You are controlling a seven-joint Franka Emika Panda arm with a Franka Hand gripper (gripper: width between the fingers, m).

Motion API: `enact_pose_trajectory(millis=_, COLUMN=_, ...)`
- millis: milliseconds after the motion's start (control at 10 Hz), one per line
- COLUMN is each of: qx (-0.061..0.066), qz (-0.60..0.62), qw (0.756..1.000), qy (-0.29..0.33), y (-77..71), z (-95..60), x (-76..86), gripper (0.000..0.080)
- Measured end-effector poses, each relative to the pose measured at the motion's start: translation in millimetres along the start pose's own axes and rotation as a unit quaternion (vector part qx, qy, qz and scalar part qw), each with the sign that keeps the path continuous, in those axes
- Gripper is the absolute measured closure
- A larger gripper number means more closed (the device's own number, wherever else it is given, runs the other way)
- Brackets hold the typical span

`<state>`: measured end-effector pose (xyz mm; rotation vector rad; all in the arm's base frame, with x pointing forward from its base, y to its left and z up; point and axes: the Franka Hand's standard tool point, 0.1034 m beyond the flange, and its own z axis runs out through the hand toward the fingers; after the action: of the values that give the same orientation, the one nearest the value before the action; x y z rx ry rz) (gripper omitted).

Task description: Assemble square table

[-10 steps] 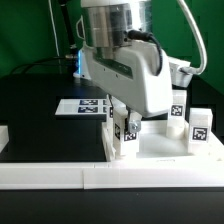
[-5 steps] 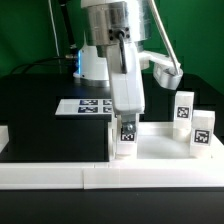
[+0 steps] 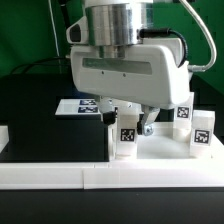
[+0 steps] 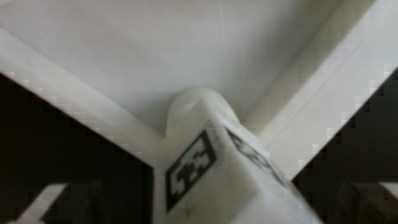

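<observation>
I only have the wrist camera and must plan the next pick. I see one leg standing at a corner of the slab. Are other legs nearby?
Observer: Yes. A second leg and a third leg stand upright toward the exterior view's right.
Operator: Is the gripper gripping my leg?
Observer: No. The gripper hangs over the first leg with its fingers spread.
Operator: Anything behind the slab?
Observer: The marker board lies flat there.

Smooth matt white plastic leg [image 4: 217, 150] on equally matt tabletop [image 4: 196, 50].
</observation>
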<state>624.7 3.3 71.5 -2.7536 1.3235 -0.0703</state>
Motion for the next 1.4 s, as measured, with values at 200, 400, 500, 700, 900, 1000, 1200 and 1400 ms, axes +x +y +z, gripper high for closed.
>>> enact_pose_trajectory(millis=200, qx=-0.006, qz=-0.138, qw=0.99, qy=0.006, y=-2.4, z=-3.0, x=-0.7, gripper=0.0151)
enact_pose_trajectory(millis=400, qx=-0.003, qz=-0.316, qw=0.948, qy=0.022, y=0.9, z=-1.4, x=0.4, gripper=0.0151)
enact_pose_trajectory(millis=500, qx=-0.002, qz=-0.296, qw=0.955, qy=0.022, y=0.2, z=-1.8, x=0.7, gripper=0.0151)
enact_pose_trajectory(millis=700, qx=-0.002, qz=-0.276, qw=0.961, qy=0.022, y=0.5, z=-1.2, x=0.6, gripper=0.0242)
enact_pose_trajectory(millis=900, qx=0.004, qz=-0.186, qw=0.982, qy=0.02, y=-0.1, z=-0.3, x=-0.7, gripper=0.0511)
enact_pose_trajectory(millis=1000, qx=0.008, qz=-0.124, qw=0.992, qy=0.017, y=0.4, z=-0.2, x=-0.2, gripper=0.0511)
enact_pose_trajectory(millis=1200, qx=0.02, qz=0.033, qw=0.999, qy=0.003, y=2.9, z=-0.3, x=2.2, gripper=0.051)
enact_pose_trajectory(millis=1400, qx=0.026, qz=0.184, qw=0.983, qy=-0.012, y=3.8, z=0.4, x=0.8, gripper=0.051)
